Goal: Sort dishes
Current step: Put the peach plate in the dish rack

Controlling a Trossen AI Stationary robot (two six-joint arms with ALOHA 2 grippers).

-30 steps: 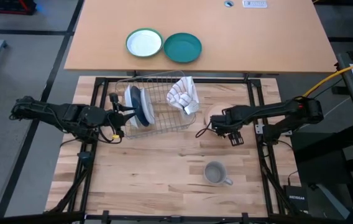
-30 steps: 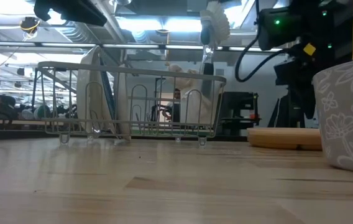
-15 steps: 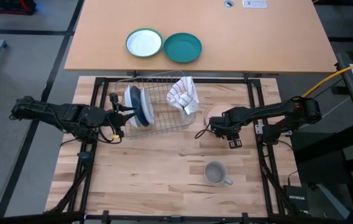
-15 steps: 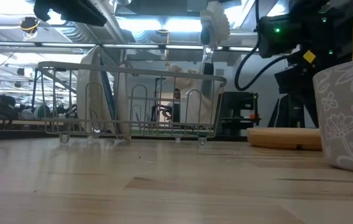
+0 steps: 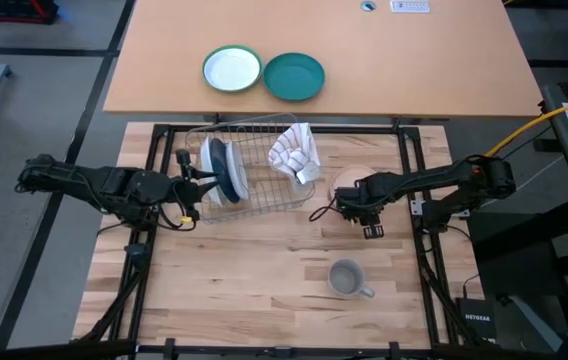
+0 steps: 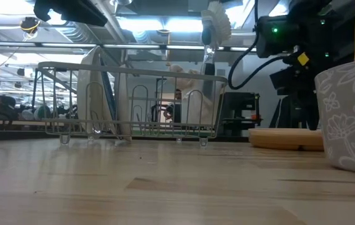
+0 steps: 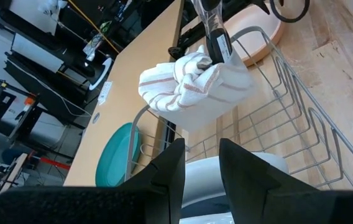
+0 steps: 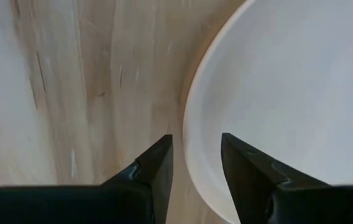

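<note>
Your right gripper (image 8: 194, 163) straddles the tan plate's (image 8: 288, 93) rim, fingers slightly apart, not yet clamped. That plate lies flat just right of the rack (image 5: 254, 175). Your left gripper (image 5: 186, 185) waits at the rack's left end, fingers slightly apart.

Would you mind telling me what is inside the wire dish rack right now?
The wire dish rack holds a dark blue plate between two white plates, all standing on edge at its left end, plus a striped cloth at its right.
</note>
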